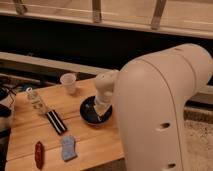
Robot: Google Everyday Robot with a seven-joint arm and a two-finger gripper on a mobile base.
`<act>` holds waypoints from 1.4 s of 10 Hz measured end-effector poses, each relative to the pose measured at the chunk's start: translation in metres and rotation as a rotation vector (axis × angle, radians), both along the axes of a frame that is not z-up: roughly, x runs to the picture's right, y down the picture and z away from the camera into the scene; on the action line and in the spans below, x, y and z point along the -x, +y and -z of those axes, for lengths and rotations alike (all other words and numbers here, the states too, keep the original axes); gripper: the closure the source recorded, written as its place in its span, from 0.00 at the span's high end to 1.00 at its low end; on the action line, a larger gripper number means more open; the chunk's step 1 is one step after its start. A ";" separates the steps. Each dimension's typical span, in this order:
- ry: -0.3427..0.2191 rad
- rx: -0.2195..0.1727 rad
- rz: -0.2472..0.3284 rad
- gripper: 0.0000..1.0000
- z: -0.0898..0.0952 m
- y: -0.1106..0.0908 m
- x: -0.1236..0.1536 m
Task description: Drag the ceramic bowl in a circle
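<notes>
The ceramic bowl [91, 111] is round, shallow and glossy black, and sits on the wooden table [30, 135] near its right side. My gripper [101, 114] reaches down from the white wrist [105, 87] above the bowl's right half. The wrist hides part of the bowl's far right rim.
A small translucent white cup [68, 83] stands behind the bowl to the left. A clear bottle [36, 100], a black rectangular item [56, 121], a blue-grey cloth [68, 148] and a red object [39, 154] lie left of the bowl. My large white arm [160, 110] fills the right side.
</notes>
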State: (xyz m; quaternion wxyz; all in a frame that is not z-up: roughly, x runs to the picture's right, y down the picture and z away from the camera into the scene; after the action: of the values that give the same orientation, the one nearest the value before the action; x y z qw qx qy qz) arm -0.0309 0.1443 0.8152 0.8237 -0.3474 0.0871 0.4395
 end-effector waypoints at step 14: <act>0.009 0.016 -0.070 0.80 -0.027 -0.023 -0.049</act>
State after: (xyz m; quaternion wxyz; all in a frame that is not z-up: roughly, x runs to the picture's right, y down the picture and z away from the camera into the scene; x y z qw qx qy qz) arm 0.0177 0.1213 0.8423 0.8048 -0.3546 0.0821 0.4689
